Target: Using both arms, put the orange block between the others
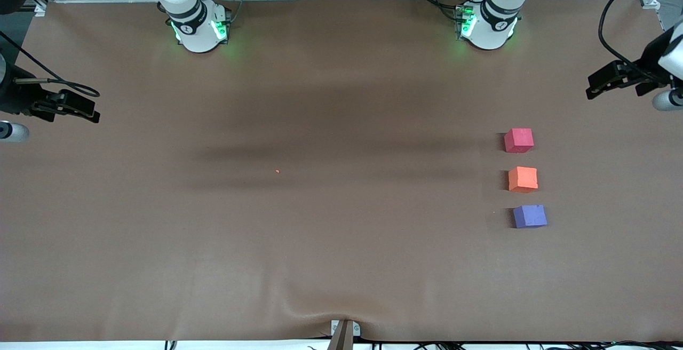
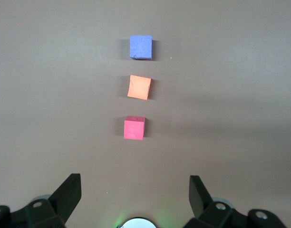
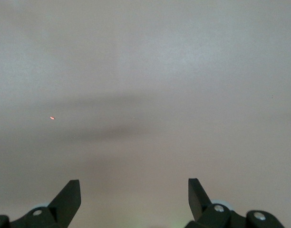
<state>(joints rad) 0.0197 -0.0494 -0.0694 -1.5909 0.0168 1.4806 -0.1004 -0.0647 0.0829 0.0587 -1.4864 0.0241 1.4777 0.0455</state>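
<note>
Squarely, the orange block [image 1: 522, 179] sits between the others [image 1: 518, 140].

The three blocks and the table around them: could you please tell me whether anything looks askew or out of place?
Two small things. The orange block sits slightly rotated between the red-pink block and the purple block, which lie squarer in the row. A tiny orange speck lies alone mid-table, possibly a crumb of foam. Nothing else stands out.

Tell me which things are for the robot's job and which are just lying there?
For the job: orange block, red-pink cube, purple-blue cube, left tool and right tool, both open and empty.
Just lying about: tiny orange crumb on the brown table.
</note>
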